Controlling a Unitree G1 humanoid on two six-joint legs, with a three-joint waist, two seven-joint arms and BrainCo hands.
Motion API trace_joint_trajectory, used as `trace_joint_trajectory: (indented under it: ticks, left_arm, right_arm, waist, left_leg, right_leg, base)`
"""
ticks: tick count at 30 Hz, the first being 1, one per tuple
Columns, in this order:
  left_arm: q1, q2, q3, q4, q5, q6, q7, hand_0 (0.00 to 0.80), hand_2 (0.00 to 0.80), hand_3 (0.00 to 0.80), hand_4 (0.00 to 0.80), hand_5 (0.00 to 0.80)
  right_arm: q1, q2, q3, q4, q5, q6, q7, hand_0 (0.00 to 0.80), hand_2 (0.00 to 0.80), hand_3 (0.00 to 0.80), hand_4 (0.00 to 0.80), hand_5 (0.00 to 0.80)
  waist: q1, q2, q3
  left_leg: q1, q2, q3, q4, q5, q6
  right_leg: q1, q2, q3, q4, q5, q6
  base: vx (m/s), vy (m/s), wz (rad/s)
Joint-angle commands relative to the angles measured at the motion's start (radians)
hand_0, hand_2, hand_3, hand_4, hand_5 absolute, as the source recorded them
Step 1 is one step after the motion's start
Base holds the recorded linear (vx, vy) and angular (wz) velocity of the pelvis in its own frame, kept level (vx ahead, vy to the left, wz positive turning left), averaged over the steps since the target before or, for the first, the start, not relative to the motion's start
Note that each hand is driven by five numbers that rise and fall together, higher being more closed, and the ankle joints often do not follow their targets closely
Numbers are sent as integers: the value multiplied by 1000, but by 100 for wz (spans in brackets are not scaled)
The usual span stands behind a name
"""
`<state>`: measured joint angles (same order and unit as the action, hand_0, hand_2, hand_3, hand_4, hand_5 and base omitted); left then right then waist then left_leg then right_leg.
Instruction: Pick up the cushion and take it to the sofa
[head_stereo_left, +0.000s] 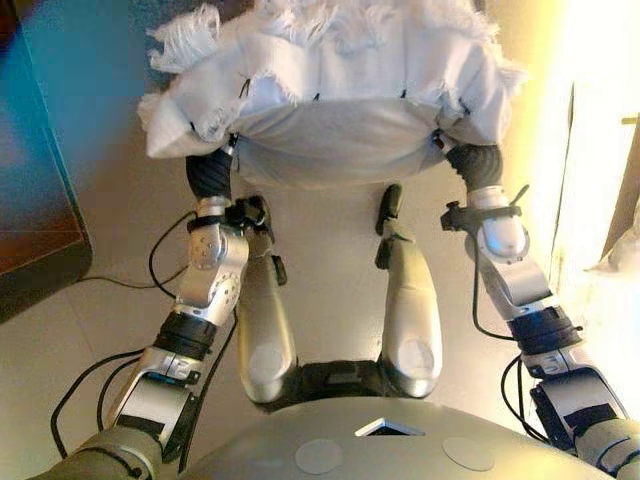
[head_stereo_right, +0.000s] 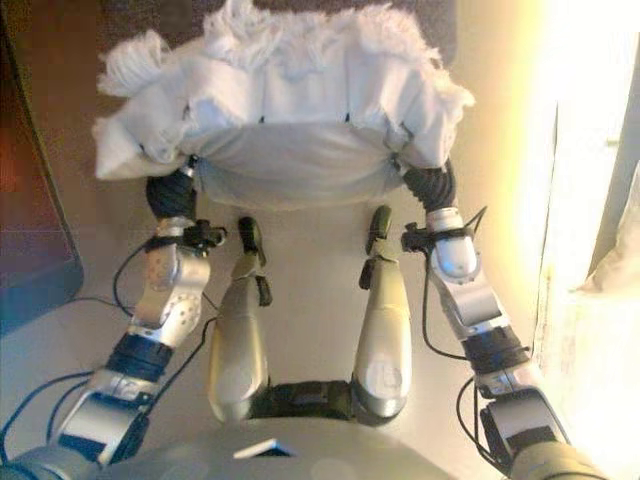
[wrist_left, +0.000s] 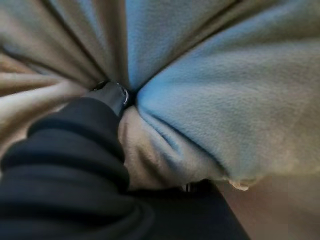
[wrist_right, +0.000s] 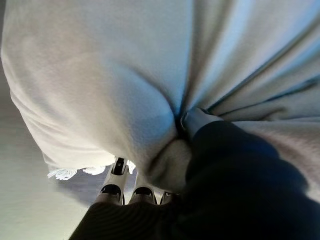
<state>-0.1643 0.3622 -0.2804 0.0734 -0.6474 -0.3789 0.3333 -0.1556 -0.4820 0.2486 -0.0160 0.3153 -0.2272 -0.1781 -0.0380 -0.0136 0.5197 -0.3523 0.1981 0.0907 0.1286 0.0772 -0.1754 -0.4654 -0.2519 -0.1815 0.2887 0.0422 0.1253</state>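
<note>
Above floor (head_stereo_left: 340, 230), cushion (head_stereo_left: 330, 90) between both hands.

Both arms stretched forward, left hand (wrist_left: 107, 100) and right hand (wrist_right: 197, 122) pinching fabric, thumbs against fingers

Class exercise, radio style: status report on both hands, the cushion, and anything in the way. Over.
Left hand and right hand dug into the white fringed cushion from either side, fingers buried in fabric. Cushion up off the floor, carried ahead. No sofa or obstacle in view.
</note>
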Motion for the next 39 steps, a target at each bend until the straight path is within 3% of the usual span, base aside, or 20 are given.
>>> trace_joint_trajectory:
  ticks: [1,9,12,16,22,34,39]
  left_arm:
    - [-3,13,-4,-209,-20,-72,-108,800,800,800,800,800]
    - [190,21,33,-308,19,-95,-163,800,800,800,800,800]
    - [236,15,38,-339,17,-100,-172,800,800,800,800,800]
    - [260,13,31,-335,5,-48,-168,800,800,800,800,800]
    - [324,22,59,-341,-21,18,-206,800,800,800,800,800]
    - [329,47,77,-351,-39,26,-219,800,800,800,800,800]
    - [317,55,75,-345,-41,17,-200,800,800,800,800,800]
  right_arm:
    - [4,17,-6,-144,-71,-81,74,800,800,800,800,800]
    - [181,33,-36,-283,-88,-98,58,800,800,800,800,800]
    - [221,40,-44,-318,-86,-112,74,800,800,800,800,800]
    - [244,37,-28,-335,-65,-70,100,800,800,800,800,800]
    - [302,38,-33,-339,-26,-18,116,800,800,800,800,800]
    - [303,32,-16,-328,-30,-22,64,800,800,800,800,800]
    - [277,29,2,-316,-44,-21,58,800,800,800,800,800]
  waist:
    - [22,0,-101]
    - [35,-2,-309]
    - [35,0,-357]
    - [30,-1,-400]
    - [23,-2,-427]
    - [20,9,-427]
    - [23,10,-424]
  left_leg:
    - [-1,35,24,-19,47,23]
    - [283,44,55,-153,39,36]
    - [357,52,66,-194,37,33]
    - [416,61,76,-212,24,26]
    - [461,66,89,-216,10,30]
    - [469,79,70,-216,19,28]
    - [464,105,58,-216,41,17]
  right_leg:
    - [98,-58,-14,-125,75,82]
    - [395,-44,-60,-266,78,81]
    - [464,-39,-70,-307,81,80]
    - [528,-36,-90,-341,80,79]
    - [575,-29,-95,-352,66,70]
    - [597,1,-81,-342,33,48]
    - [599,37,-65,-323,2,22]
  base:
    - [107,39,13]
    - [178,33,10]
    - [103,44,3]
    - [40,17,3]
    - [30,-3,-3]
    - [24,-63,-3]
    - [24,-152,-2]
